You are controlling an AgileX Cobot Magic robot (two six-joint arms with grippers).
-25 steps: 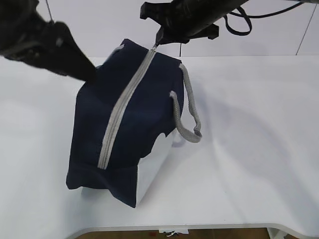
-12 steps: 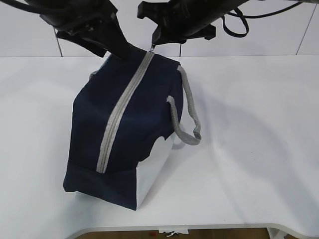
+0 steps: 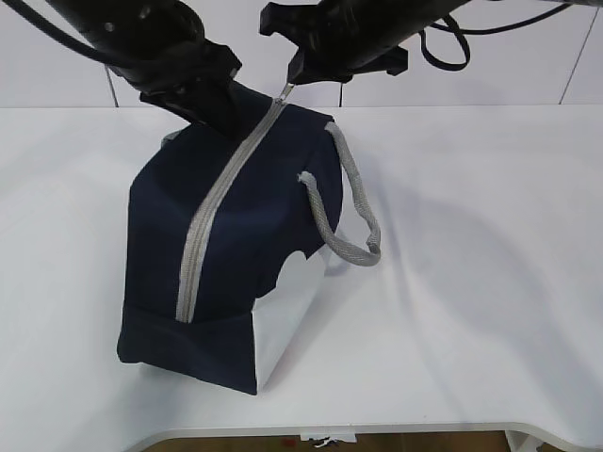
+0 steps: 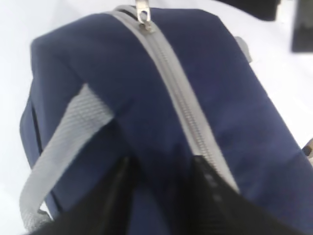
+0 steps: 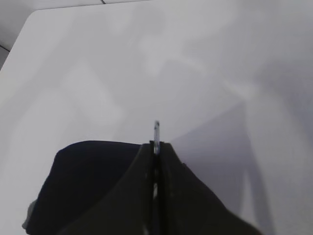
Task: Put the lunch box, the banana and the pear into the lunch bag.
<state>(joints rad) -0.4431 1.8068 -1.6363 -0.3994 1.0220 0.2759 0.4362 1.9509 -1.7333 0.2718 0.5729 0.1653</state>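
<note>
The navy lunch bag (image 3: pixel 254 217) stands on the white table, its grey zipper (image 3: pixel 212 212) closed along the top. My right gripper (image 3: pixel 290 83) is shut on the metal zipper pull (image 5: pixel 156 129) at the bag's far end; the pull also shows in the left wrist view (image 4: pixel 143 12). My left gripper (image 3: pixel 221 118) is down on the bag's top, just left of the zipper. Its fingers (image 4: pixel 120 200) stand apart with navy fabric (image 4: pixel 161 186) between them. The lunch box, the banana and the pear are out of view.
A grey webbing handle (image 3: pixel 344 207) hangs off the bag's right side, another shows on the left (image 4: pixel 63 142). The bag's white end panel (image 3: pixel 287 315) faces the table's front edge (image 3: pixel 377 428). Black cables (image 3: pixel 448 47) loop above at the back.
My left arm has swung in from the far left and come down on the bag's top beside the zipper. The bag has shifted a little to the left. The right gripper has kept its hold.
</note>
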